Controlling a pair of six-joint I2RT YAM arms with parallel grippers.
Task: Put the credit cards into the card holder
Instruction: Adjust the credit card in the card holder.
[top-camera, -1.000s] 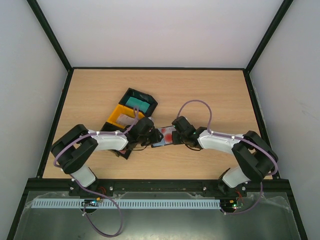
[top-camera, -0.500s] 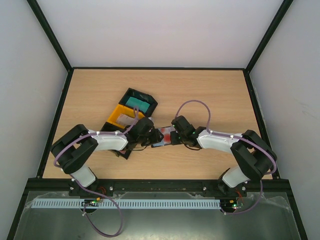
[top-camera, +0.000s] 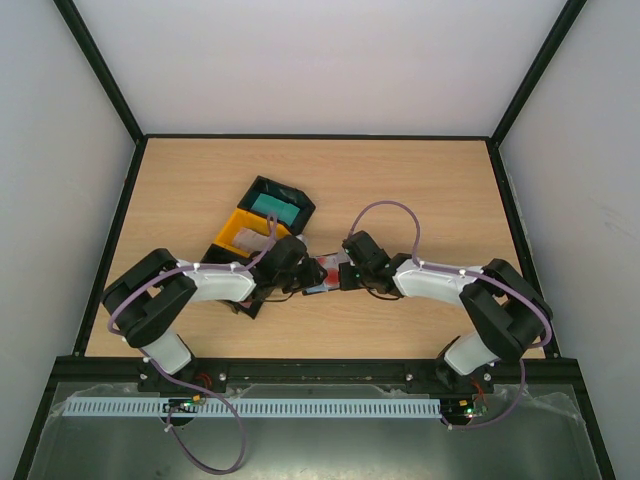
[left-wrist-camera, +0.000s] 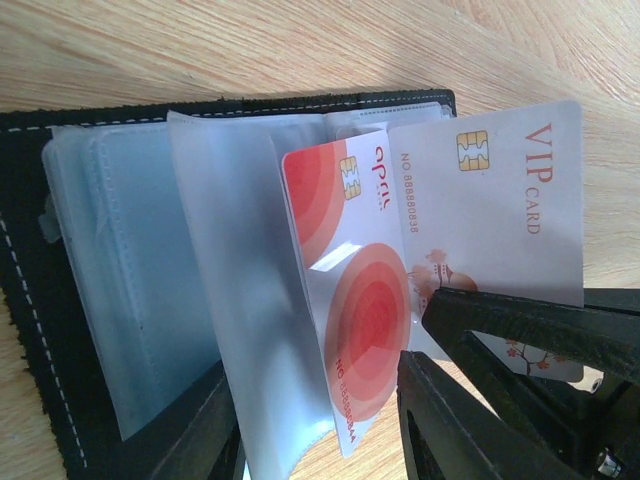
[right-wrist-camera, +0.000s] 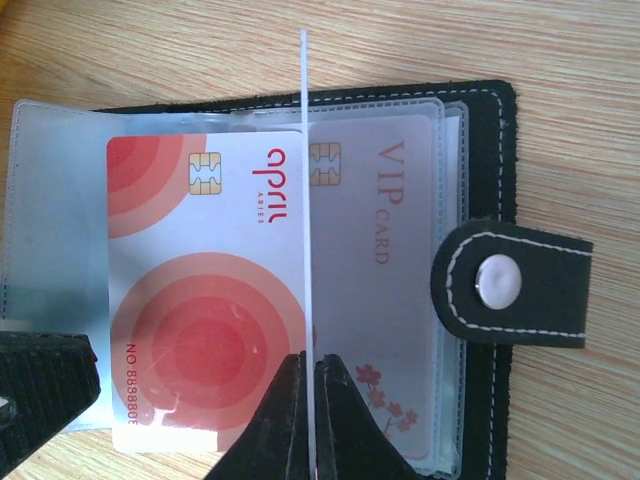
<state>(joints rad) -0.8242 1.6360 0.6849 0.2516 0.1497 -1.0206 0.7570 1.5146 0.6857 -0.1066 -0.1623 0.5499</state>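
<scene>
Since a second ago the right gripper (top-camera: 342, 272) has slid closer to the left gripper (top-camera: 297, 268). It now covers more of the card holder (right-wrist-camera: 485, 160) that lies open between them.

The card holder is a black stitched wallet with clear plastic sleeves, lying flat on the wooden table (top-camera: 420, 180). Its snap strap (right-wrist-camera: 510, 285) folds over one edge.

The right gripper's jaws are closed tight on a pale VIP card (left-wrist-camera: 500, 200), pinched at one short end. The card stands on edge over the middle of the card holder. The right wrist view shows it only as a thin white line.

A red card (right-wrist-camera: 200, 300) with white sits in a sleeve (left-wrist-camera: 240, 300) on one side of that line. A second VIP card (right-wrist-camera: 385, 300) sits in a sleeve on the strap side.

The left gripper's jaws stand about half open, one on each side of the sleeve with the red card. It is unclear whether they press on it.

Beyond the card holder, on the left arm's side, are a black tray (top-camera: 296, 200) of teal cards (top-camera: 272, 205) and, touching it, a yellow tray (top-camera: 235, 225).
</scene>
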